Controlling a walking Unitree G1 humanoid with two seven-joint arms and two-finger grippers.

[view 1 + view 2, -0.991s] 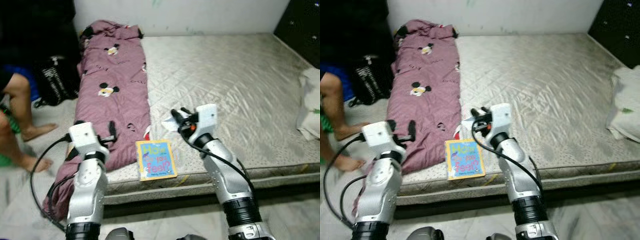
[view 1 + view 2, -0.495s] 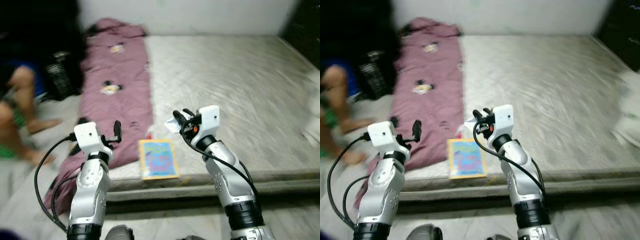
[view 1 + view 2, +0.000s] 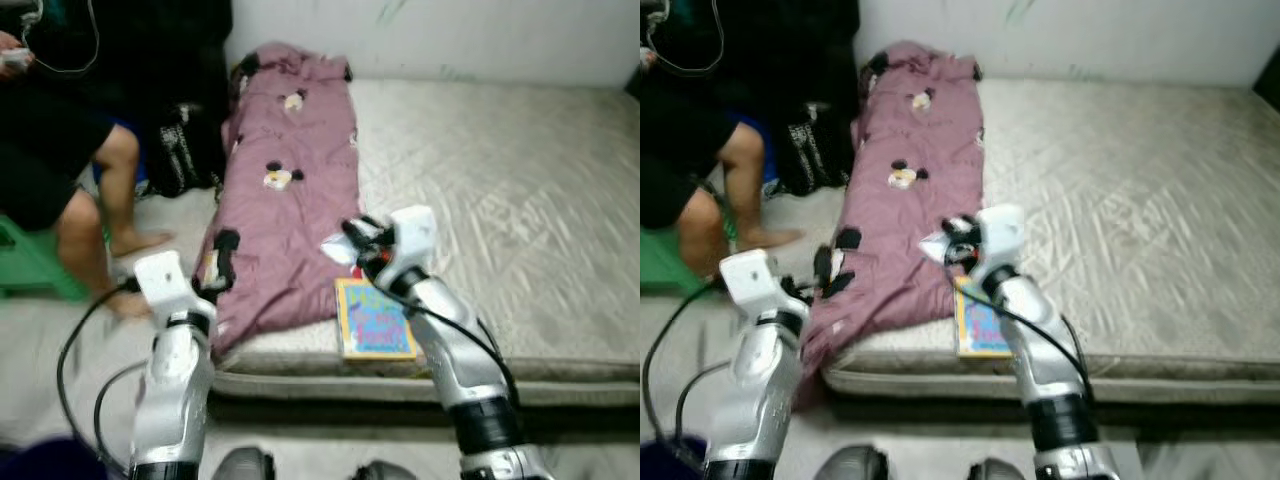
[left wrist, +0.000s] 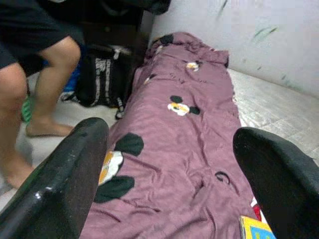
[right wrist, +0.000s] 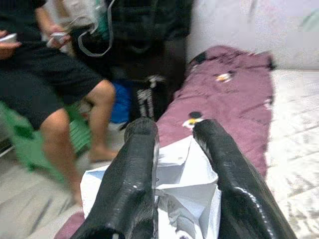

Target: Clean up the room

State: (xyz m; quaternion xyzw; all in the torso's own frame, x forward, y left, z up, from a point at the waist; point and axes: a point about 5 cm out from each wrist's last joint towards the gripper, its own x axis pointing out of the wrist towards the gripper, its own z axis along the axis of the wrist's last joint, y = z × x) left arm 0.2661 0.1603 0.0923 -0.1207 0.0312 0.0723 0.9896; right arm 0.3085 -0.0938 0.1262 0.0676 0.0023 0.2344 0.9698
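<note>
Paper (image 5: 182, 181), crumpled and white, sits clamped in the right end effector (image 3: 352, 240) above the mattress (image 3: 520, 190) front edge; the picture book (image 3: 374, 320) lies just below it, the wide-open left end effector (image 3: 823, 268) farther off.

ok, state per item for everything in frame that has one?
left gripper: jaws open, empty, raised over the quilt's near end
right gripper: jaws shut on white paper
purple quilt: spread along the mattress's left side, near end hanging off the edge
book: closed, flat at the mattress's front edge
mattress: bare
black backpack: on the floor beside the mattress
</note>
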